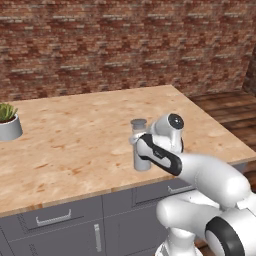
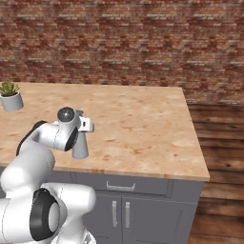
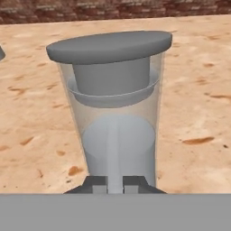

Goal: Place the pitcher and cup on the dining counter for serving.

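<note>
Pitcher [image 1: 140,145] stands upright on the dining counter [image 1: 90,135], near its front edge, with bare wood all around it. Gripper [image 3: 115,184], seen from the hand camera, sits at the pitcher's side; whether it clamps the pitcher I cannot tell. At the counter's far left stands a potted plant [image 2: 10,96].
</note>
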You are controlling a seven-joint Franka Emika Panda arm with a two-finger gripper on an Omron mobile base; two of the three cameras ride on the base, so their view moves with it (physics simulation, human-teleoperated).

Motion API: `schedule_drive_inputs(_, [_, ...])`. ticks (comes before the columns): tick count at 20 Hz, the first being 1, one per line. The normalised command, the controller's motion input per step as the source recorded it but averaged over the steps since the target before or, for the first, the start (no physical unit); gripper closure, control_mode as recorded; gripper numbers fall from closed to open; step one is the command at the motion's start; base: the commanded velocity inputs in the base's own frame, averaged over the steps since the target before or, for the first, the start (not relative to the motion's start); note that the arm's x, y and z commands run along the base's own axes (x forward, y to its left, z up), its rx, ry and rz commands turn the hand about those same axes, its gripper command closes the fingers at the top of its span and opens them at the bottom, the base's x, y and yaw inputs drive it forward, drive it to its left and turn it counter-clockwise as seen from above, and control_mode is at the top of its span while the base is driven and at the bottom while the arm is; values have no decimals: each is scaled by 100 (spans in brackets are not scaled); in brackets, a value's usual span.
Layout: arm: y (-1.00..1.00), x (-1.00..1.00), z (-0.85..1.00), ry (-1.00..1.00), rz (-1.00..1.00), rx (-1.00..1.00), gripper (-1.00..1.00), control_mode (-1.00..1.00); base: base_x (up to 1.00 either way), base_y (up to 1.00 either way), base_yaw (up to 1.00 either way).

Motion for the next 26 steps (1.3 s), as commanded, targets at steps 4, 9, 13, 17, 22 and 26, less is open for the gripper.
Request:
schedule_drive_inputs(4, [0,-11,-8,5,0,0,100,-100,0,0,0])
schedule_drive_inputs(9, [7,0,28,-23,-1,0,100,-100,0,0,0])
schedule_drive_inputs(13, [0,9,42,-26,0,0,100,-100,0,0,0])
schedule_drive_inputs(17, [0,32,9,-9,0,3,100,-100,0,0,0])
schedule_drive_inputs(22, [0,56,-2,1,0,3,100,-100,0,0,0])
schedule_drive_inputs(26, [0,57,-13,8,0,0,100,-100,0,0,0])
